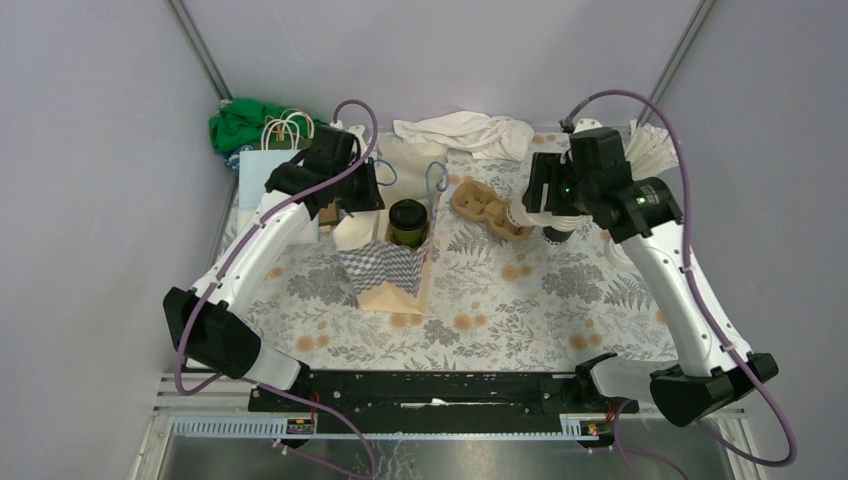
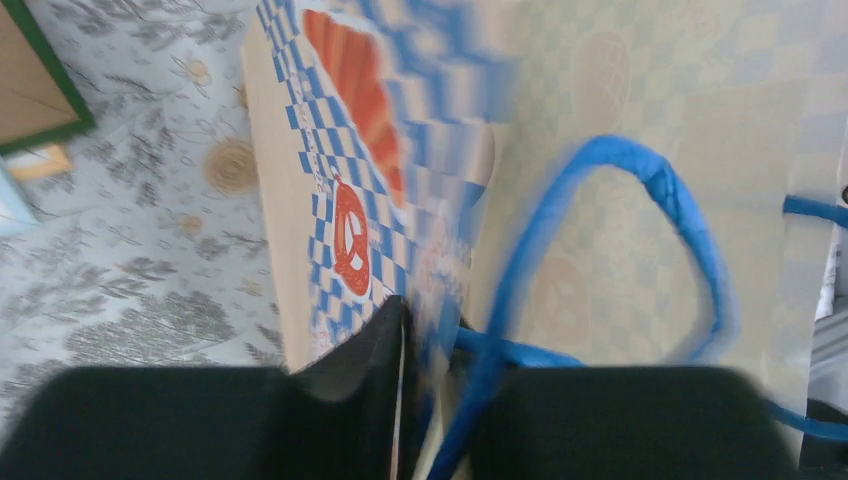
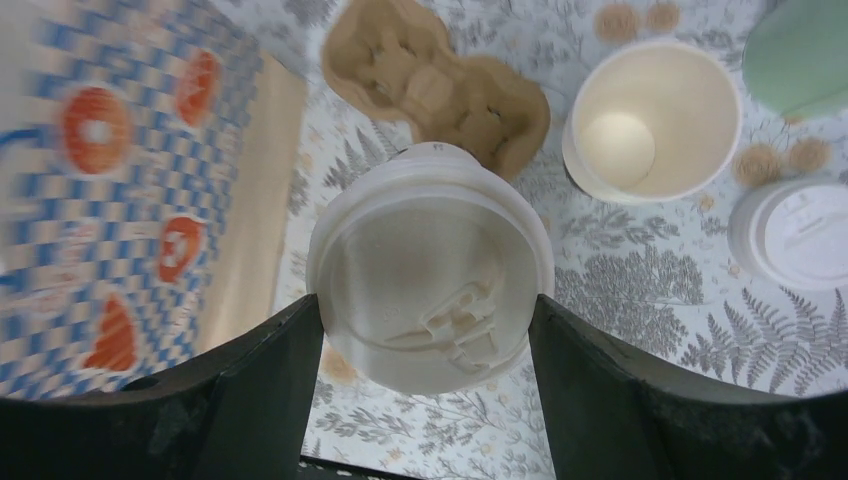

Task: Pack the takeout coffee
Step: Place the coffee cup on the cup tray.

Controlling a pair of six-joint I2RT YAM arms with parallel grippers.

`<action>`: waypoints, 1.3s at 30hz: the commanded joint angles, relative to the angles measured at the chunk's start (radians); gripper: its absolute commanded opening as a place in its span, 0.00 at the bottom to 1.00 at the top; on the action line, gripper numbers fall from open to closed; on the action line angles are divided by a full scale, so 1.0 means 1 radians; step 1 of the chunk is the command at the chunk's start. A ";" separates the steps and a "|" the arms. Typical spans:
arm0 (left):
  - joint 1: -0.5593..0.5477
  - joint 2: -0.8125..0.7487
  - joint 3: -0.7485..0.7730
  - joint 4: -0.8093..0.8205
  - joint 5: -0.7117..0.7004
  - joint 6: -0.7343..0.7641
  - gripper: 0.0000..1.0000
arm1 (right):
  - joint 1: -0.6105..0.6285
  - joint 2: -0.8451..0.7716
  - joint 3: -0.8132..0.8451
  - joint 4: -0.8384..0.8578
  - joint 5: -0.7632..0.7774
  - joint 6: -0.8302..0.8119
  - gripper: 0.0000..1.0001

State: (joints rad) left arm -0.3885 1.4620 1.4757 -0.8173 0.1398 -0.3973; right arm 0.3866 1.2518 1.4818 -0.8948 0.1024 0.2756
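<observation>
— Lidded cup (image 3: 430, 270) sits closest under the right wrist lens. Held?

— Yes. My right gripper (image 3: 428, 312) clamps it just below the lid, one finger on each side. The jaws stand fairly wide because the cup is wide. It appears lifted off the cloth, toward the far right of the table (image 1: 520, 300) and just beside the pulp carrier (image 3: 440, 85). An open cup (image 3: 650, 120), a loose lid (image 3: 800, 235) and the mint tumbler (image 3: 800, 50) stand near it on the cloth.

— Left side?

— My left gripper (image 2: 440, 405) is at the mouth of the checkered paper bag (image 1: 385, 265), left of the table's middle. The fingers are narrow, with the bag wall and the blue handle (image 2: 640, 180) between them. That view is smeared, so I cannot tell whether the pinch is firm.

— Step in hand?

— Judgement: the left side is securing the bag's mouth while the coffee waits for transfer. A dark-topped cup (image 1: 407, 222) shows at the bag's mouth; I cannot tell whether it is inside or behind.

— Next move calls for?

— First, confirm that the left grip keeps the mouth open. Then carry the cup leftward past the carrier, upright. Lower it straight down between the bag walls and let go only once it is seated. Risks are the handle loop snagging the cup and the bag tipping.
</observation>
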 commanded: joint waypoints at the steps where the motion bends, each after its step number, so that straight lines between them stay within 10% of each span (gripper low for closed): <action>1: -0.025 -0.005 0.052 -0.020 0.035 -0.067 0.12 | 0.009 -0.008 0.180 -0.103 -0.027 0.014 0.65; 3: -0.035 -0.007 0.048 -0.031 0.057 -0.124 0.01 | 0.008 0.008 0.258 -0.141 -0.028 0.012 0.65; 18: -0.192 -0.116 -0.057 -0.029 -0.002 -0.640 0.00 | 0.019 0.180 0.809 -0.335 -0.123 0.113 0.60; 21: -0.250 -0.132 -0.097 0.047 -0.049 -0.704 0.10 | 0.038 0.209 0.857 -0.337 -0.153 0.157 0.58; 30: -0.323 -0.164 -0.003 -0.044 -0.176 -0.655 0.97 | 0.094 0.212 0.815 -0.301 -0.154 0.210 0.57; 39: -0.304 -0.180 0.228 -0.135 -0.137 -0.350 0.99 | 0.166 0.252 0.819 -0.325 -0.120 0.259 0.57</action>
State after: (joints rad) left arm -0.7101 1.2934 1.5665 -0.9550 -0.0231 -0.9371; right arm 0.5240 1.4887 2.2932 -1.2072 -0.0200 0.4965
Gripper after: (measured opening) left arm 0.989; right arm 0.774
